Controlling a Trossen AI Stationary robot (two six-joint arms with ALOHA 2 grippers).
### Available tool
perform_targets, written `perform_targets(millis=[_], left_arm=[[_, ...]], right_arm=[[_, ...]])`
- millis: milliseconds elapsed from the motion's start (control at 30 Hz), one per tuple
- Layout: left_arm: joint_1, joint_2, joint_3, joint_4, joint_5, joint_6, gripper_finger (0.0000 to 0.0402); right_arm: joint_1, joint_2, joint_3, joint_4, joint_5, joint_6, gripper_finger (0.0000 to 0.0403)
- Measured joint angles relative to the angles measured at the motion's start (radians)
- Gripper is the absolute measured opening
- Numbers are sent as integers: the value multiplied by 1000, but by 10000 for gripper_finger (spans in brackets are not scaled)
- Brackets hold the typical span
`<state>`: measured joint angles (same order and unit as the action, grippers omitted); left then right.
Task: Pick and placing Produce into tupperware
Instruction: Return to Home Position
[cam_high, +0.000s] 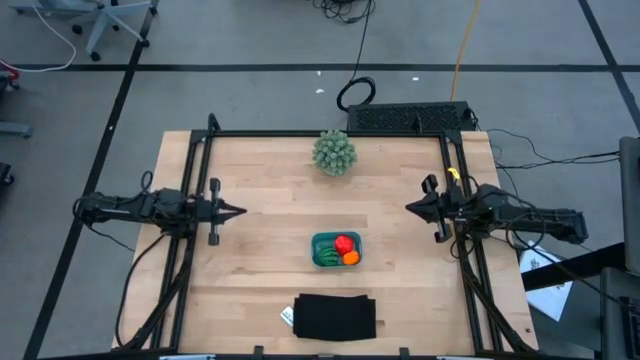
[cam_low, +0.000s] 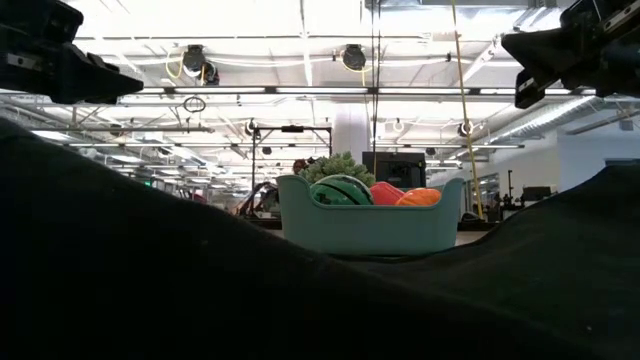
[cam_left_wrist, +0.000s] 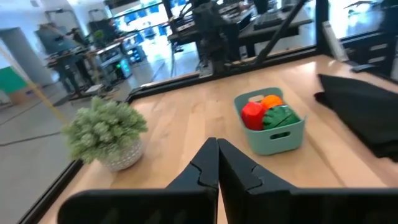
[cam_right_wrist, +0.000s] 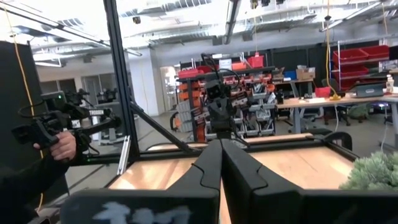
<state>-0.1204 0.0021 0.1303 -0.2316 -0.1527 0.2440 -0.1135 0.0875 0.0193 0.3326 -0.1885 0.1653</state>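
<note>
We see the melon (cam_high: 327, 257), tomato (cam_high: 344, 243) and orange (cam_high: 351, 258) inside the teal tupperware (cam_high: 315, 240). The left gripper (cam_high: 238, 211) and right gripper (cam_high: 410, 207), jaws closed and empty, are far from it; we think only a low sweep could tip it.

low view: black cloth (cam_low: 120, 260) in front hides the lower wall of the blue tub (cam_low: 365, 225) | plant (cam_low: 335, 163) mostly behind the tub | green ball (cam_low: 343, 190), red ball (cam_low: 385, 192), orange ball (cam_low: 420, 197): tops only | right wrist view: plant cut by the picture's edge | left wrist view: black cloth cut by the picture's edge
</note>
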Motion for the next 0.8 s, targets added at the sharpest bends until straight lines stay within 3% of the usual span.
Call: perform_targets(millis=[800], left_arm=[[0,0,0,-2,-29,-40,6]], right_arm=[[0,-55,0,-92,0,-46,0]])
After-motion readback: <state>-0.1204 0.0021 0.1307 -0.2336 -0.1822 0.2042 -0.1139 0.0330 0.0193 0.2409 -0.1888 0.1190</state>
